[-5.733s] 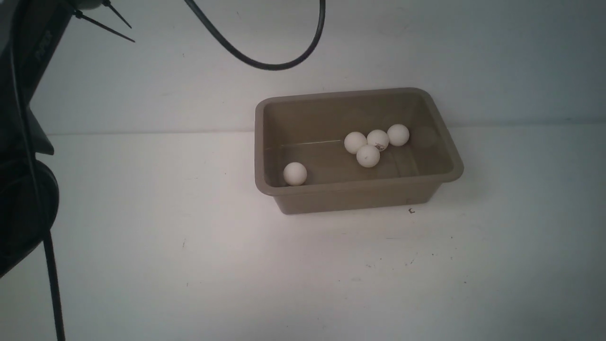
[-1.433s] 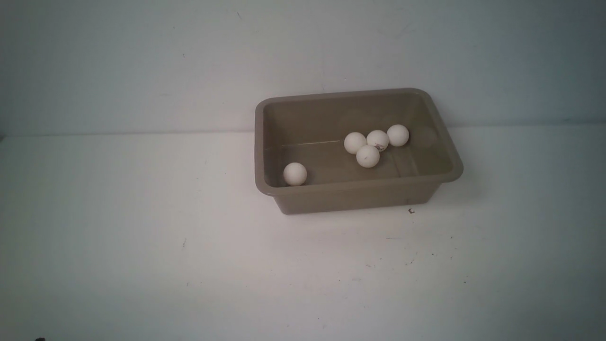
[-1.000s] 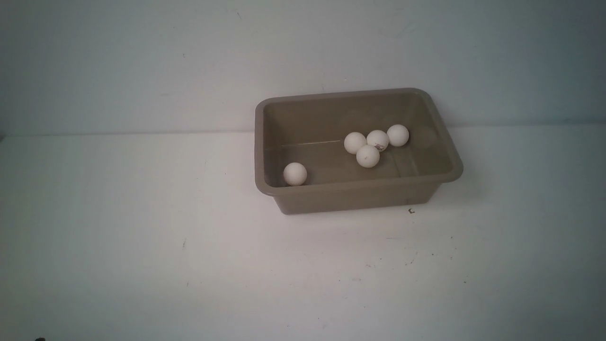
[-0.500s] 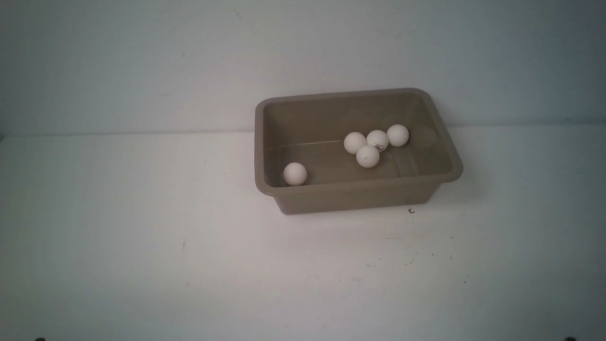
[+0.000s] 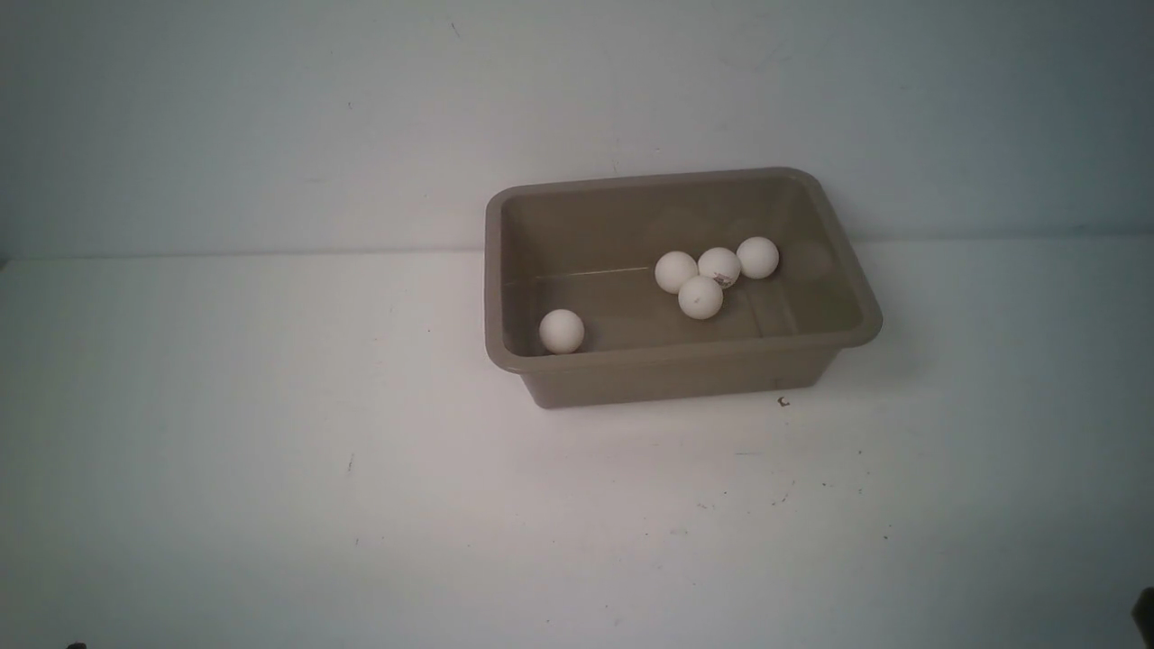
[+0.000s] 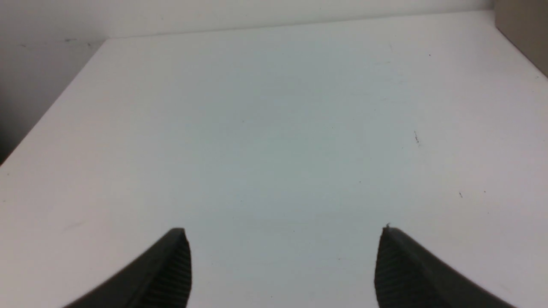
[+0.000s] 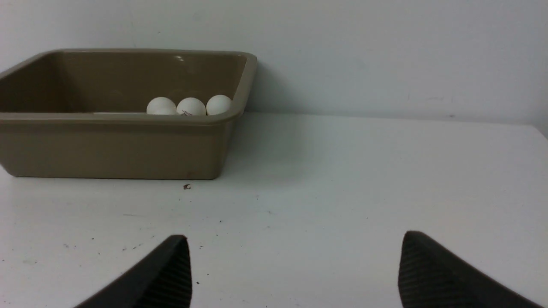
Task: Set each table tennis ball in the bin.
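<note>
Both arms sit low, out of the front view. The left gripper's [image 6: 284, 239] dark ribbed fingers [image 6: 171, 269] are spread wide, empty; the right gripper's [image 7: 295, 248] black ribbed fingers [image 7: 428, 273] gape wider, empty too.

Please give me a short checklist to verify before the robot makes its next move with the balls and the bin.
1. All five table tennis balls inside the bin: ok.
2. No ball left on the table: ok in these views.
3. Left gripper open and holding nothing: ok.
4. Right gripper open and holding nothing: ok.
5. Both grippers away from the bin: ok.
6. Bin upright: ok.
</note>
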`<state>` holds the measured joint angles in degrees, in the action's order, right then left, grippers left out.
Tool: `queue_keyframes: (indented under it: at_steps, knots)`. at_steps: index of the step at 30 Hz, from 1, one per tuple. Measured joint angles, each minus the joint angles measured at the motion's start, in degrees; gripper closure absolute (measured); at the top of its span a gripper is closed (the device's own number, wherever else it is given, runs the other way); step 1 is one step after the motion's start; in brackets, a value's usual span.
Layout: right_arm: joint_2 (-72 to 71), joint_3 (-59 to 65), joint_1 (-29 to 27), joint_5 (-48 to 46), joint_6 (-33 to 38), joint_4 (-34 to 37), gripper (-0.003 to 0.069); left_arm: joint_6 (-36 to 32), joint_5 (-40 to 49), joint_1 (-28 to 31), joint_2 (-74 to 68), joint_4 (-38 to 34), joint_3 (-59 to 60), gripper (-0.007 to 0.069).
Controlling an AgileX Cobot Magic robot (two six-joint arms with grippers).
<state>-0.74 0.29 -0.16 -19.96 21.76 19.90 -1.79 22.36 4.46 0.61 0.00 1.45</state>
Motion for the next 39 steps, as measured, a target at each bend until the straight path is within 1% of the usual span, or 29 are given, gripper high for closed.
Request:
queue_keyframes:
  at_steps: [2, 3, 6, 7, 8, 10, 15, 16, 18, 23, 39]
  knots:
    - [0.0, -2.1, 0.0, -1.4, -5.2, -5.5, 0.0071, 0.0, 0.0, 0.0, 0.0, 0.0, 0.0, 0.0104]
    - [0.0, -3.0, 0.0, -1.7, -8.7, -9.7, 0.0071, 0.0, 0.0, 0.0, 0.0, 0.0, 0.0, 0.0104]
    - [0.0, -2.8, 0.0, -1.5, -19.6, -18.1, 0.0071, 0.0, 0.0, 0.0, 0.0, 0.0, 0.0, 0.0104]
    - [0.0, -2.7, 0.0, -1.4, -19.6, -18.6, 0.0071, 0.0, 0.0, 0.0, 0.0, 0.0, 0.0, 0.0104]
    - [0.0, -1.5, 0.0, -0.4, -23.6, -21.4, 0.0071, 0.0, 0.0, 0.0, 0.0, 0.0, 0.0, 0.0104]
    - [0.0, 0.4, 0.0, 1.5, -25.6, -23.1, 0.0071, 0.0, 0.0, 0.0, 0.0, 0.0, 0.0, 0.0104]
    - [0.0, 1.4, 0.0, 3.4, -24.0, -22.9, 0.0071, 0.0, 0.0, 0.0, 0.0, 0.0, 0.0, 0.0104]
    - [0.0, 1.4, 0.0, 3.7, -22.5, -22.6, 0.0071, 0.0, 0.0, 0.0, 0.0, 0.0, 0.0, 0.0104]
    - [0.0, 1.4, 0.0, 2.2, -19.9, -21.7, 0.0071, 0.0, 0.0, 0.0, 0.0, 0.0, 0.0, 0.0104]
    - [0.0, 1.3, 0.0, -0.3, -17.0, -19.9, 0.0071, 0.0, 0.0, 0.0, 0.0, 0.0, 0.0, 0.0104]
    - [0.0, 1.2, 0.0, -0.8, -16.2, -19.9, 0.0071, 0.0, 0.0, 0.0, 0.0, 0.0, 0.0, 0.0104]
